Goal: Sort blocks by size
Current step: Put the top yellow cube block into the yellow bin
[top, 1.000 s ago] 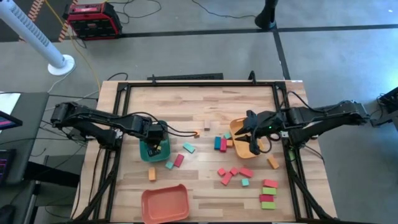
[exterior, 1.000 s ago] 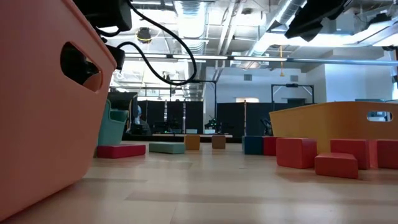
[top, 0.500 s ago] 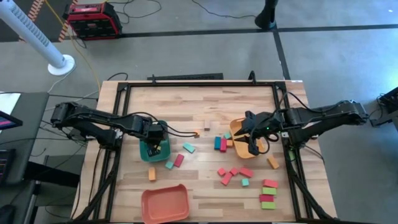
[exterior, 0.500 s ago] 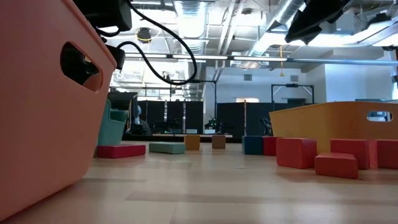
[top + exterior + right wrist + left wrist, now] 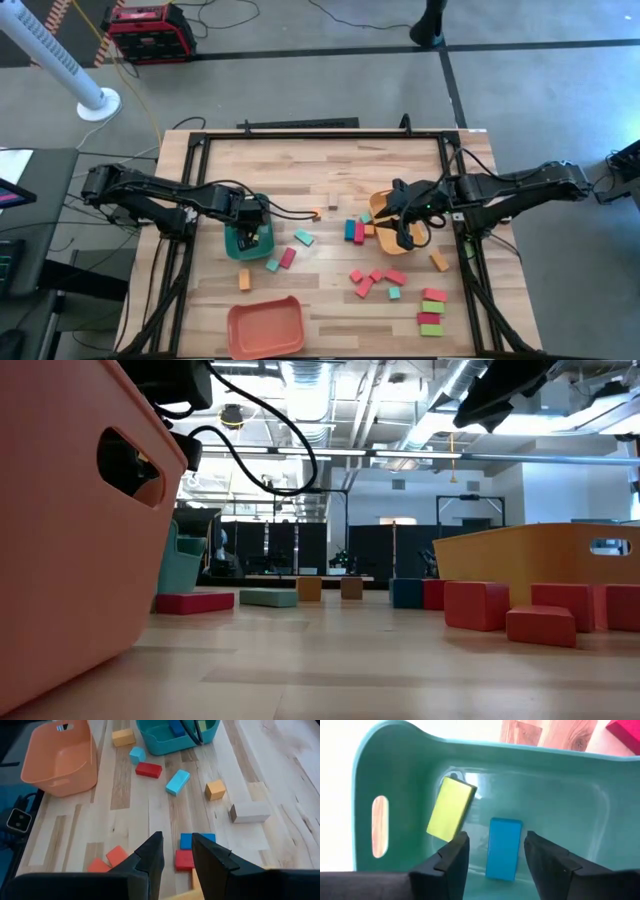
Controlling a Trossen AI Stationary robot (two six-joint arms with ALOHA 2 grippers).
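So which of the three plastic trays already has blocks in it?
The teal-green plastic tray under the left gripper: a yellow-green block and a blue block lie inside. The salmon tray looks bare; the orange tray's inside is partly hidden.

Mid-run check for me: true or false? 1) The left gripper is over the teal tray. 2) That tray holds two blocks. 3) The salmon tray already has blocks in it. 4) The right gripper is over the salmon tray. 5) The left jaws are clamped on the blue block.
1) The left gripper is over the teal tray. True.
2) It holds two blocks. True: a yellow-green block and a blue block.
3) The salmon tray has blocks. False: none show inside.
4) The right gripper is over it. False: it is over the orange tray.
5) Left jaws clamped on the blue block. False: they stand apart above it.
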